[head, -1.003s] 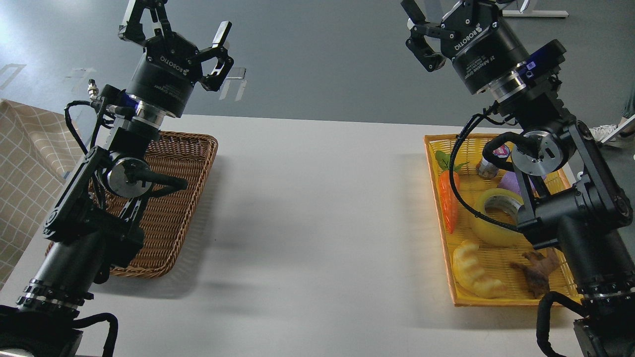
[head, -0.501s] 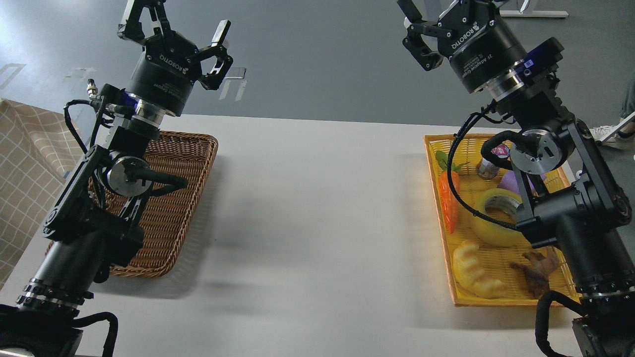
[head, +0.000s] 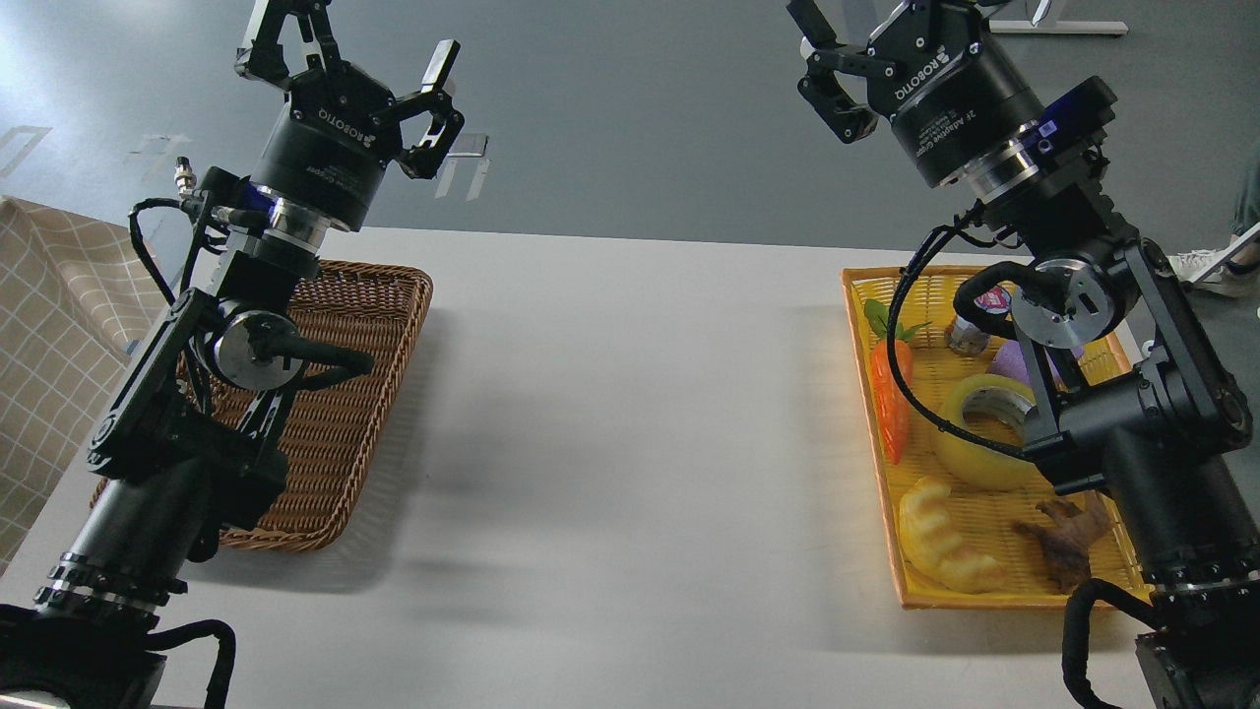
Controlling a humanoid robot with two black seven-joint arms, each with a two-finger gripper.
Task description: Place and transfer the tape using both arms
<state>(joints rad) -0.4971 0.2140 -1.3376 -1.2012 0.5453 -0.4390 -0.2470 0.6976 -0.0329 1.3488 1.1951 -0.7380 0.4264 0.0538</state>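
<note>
The tape, a yellow translucent roll with a grey-white core, lies in the yellow basket at the right, partly hidden by my right arm and its cable. My right gripper is raised high above the basket's far end, well above the tape. It is open and empty, and its upper finger is cut off by the top edge. My left gripper is raised above the far end of the brown wicker basket at the left, open and empty.
The yellow basket also holds an orange carrot toy, a yellow croissant-like toy, a brown root-like thing, a purple item and a small can. A checked cloth hangs at the far left. White table lies between the baskets.
My right gripper has barely moved. The left arm and the tape have not moved.
</note>
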